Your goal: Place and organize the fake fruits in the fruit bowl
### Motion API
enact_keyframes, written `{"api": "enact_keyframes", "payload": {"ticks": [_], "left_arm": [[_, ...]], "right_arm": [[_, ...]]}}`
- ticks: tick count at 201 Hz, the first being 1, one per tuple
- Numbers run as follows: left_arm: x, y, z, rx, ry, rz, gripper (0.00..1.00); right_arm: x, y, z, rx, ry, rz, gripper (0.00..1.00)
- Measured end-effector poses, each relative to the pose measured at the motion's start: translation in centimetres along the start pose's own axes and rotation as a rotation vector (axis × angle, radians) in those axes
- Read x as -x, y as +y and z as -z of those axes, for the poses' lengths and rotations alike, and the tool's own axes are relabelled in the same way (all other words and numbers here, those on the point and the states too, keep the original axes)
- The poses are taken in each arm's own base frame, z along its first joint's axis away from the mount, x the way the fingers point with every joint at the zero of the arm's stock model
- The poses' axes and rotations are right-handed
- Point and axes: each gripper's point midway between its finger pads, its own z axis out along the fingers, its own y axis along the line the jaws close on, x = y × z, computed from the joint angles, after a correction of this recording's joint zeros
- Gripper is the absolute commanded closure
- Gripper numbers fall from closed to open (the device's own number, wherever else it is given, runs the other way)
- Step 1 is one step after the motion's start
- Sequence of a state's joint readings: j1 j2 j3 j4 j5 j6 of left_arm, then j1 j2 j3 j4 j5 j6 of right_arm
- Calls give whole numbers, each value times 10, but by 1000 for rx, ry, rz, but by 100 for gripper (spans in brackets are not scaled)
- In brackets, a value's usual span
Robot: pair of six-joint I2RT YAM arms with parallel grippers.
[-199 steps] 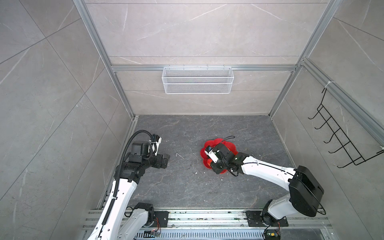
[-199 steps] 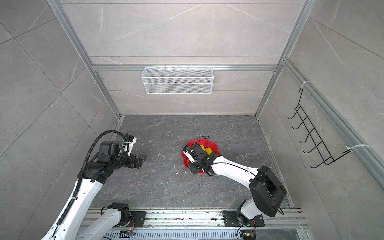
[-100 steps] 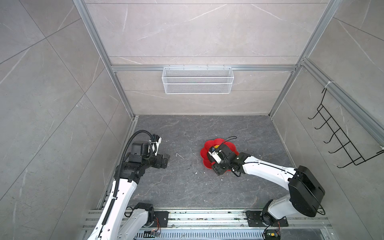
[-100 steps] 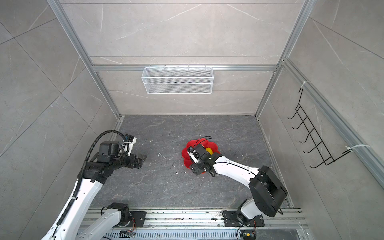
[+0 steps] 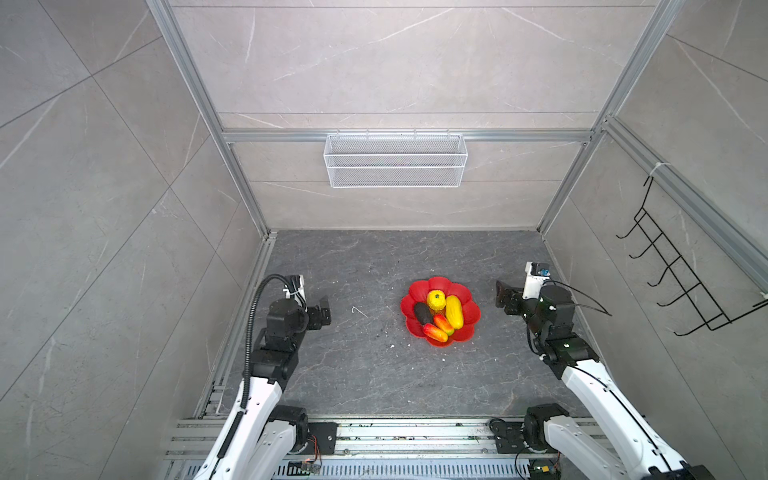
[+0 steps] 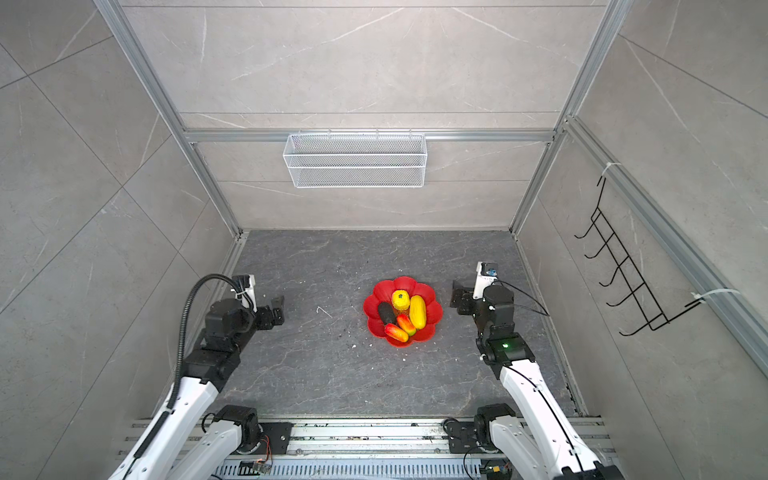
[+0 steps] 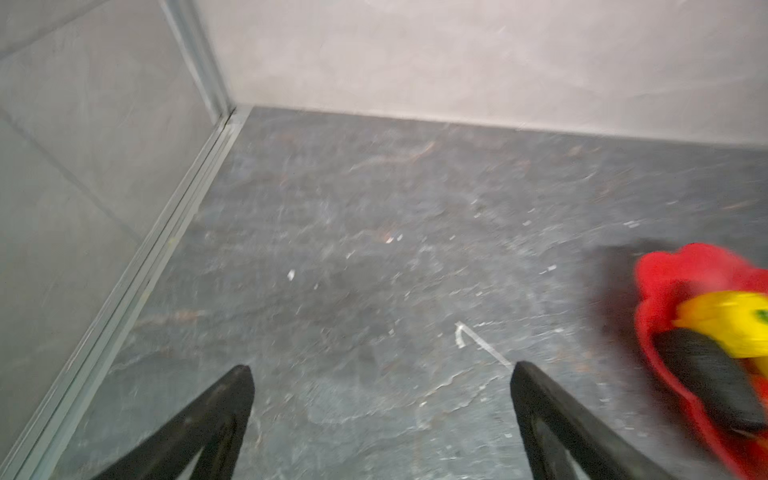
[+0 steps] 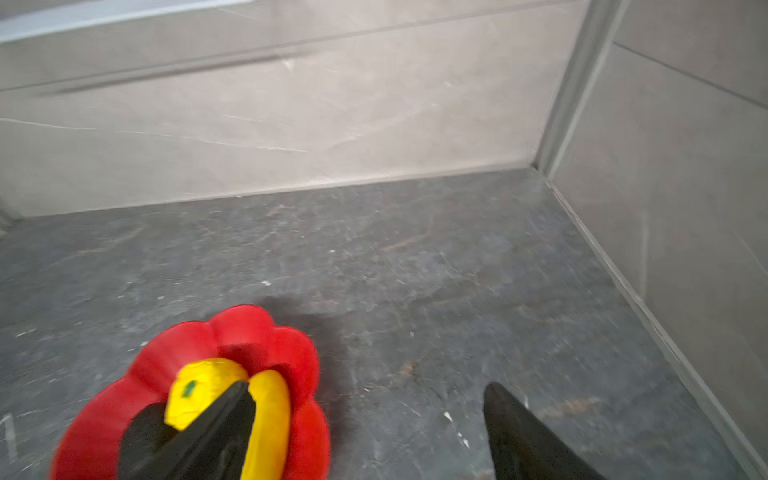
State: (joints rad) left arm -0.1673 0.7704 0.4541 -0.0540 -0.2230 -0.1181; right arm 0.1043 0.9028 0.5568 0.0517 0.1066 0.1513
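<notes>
Can't see whole bowl (image 7: 665, 270) in left wrist view: clipped by edge, blurred. Same in right wrist view, black fruit (image 8: 143, 426) partly behind finger (image 8: 216, 432).

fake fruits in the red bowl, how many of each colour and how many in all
yellow: 2, the round yellow fruit and the long yellow fruit
red-to-yellow: 2, the farther red-to-yellow fruit and the nearer red-to-yellow fruit
black: 1, the black fruit
total: 5, all in the red bowl
</notes>
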Motion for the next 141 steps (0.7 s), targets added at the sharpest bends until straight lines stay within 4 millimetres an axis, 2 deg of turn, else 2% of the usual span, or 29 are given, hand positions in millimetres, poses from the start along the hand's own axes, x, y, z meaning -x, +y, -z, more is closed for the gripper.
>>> {"api": "enact_keyframes", "payload": {"ticks": [23,39,61,80,104,117,141], "left_arm": [[-71,29,-27,155,67,-60,0],[-93,42,-38,210,113,-76,0],[-86,56,-57,250,83,-37,0],[-74,60,-75,244,58,-17,0],[-59,57,-105,203,10,-5,0],[-64,57,-110,187,27,0,0],[-62,56,-111,162,18,10,0]], "right_arm": [[-40,-20,-18,-87,61,-16,9],[-59,-29,-31,-131,76,-21,8],[-78,-38,-51,-185,100,-13,6],[-88,-44,-61,-216,93,-8,2],[-87,-49,-67,-234,60,1,0],[-85,-53,-73,-240,28,-6,0],[-93,-54,-84,-235,57,14,0]]}}
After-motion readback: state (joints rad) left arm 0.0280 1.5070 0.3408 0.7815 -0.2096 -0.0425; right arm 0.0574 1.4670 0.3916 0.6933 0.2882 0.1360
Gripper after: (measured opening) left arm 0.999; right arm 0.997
